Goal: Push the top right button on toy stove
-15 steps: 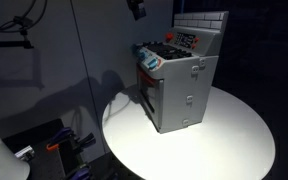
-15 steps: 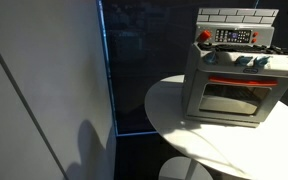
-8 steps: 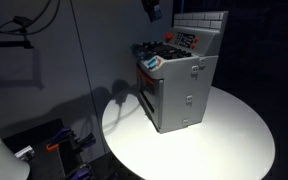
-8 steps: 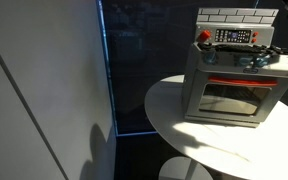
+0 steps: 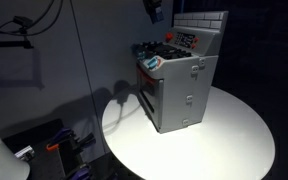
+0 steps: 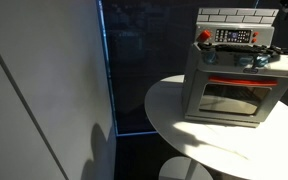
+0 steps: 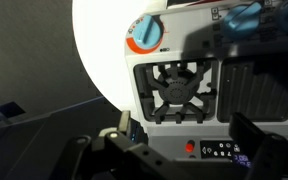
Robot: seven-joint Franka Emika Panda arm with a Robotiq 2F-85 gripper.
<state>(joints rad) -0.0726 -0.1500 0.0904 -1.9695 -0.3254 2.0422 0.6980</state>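
stove: sits on the far side of a round white table (image 5: 219, 150), grey body, brick back wall; seen in both exterior views (image 5: 181, 85) (image 6: 236, 80).
panel: small dark display strip with red knobs at the back of the cooktop (image 6: 230, 36); in the wrist view it lies at the lower edge (image 7: 220, 150), its buttons small but possible to tell apart.
cooktop: black burner grate fills the middle of the wrist view (image 7: 179, 88), nothing on it.
gripper: hangs high above the stove's front corner in an exterior view (image 5: 154, 10), well apart from it, touching nothing.
fingers: spread wide, dark and blurred at the bottom corners of the wrist view (image 7: 269, 150), nothing between them.
done so far: the arm is over the stove and the camera looks straight down on the cooktop and panel.
left to do: by my reckoning nearly all of it. the gripper has to come over the panel, go down, and press the top right button.
watch for: fingers this wide could catch a neighbouring button.
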